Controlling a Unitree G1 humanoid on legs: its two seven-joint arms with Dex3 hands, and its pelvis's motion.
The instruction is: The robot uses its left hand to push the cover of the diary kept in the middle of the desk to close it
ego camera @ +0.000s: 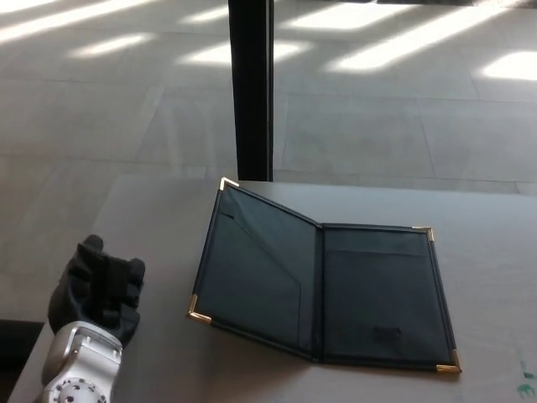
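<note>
black three-fingered left hand (pixel 99 288) low at near left desk edge, fingers curled together, holding nothing, apart from diary | dark leather-look diary with brass corners (pixel 323 285) open mid-desk, left cover (pixel 252 269) raised | advise: reach under outer edge, sweep rightward over spine | pale matte desk (pixel 151 210) | beyond: black pillar (pixel 250 88), sunlit tiled floor (pixel 377 101)

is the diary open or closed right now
Open. The diary lies spread on the desk, both inner faces showing, its left cover raised. The left hand is apart from it.
</note>
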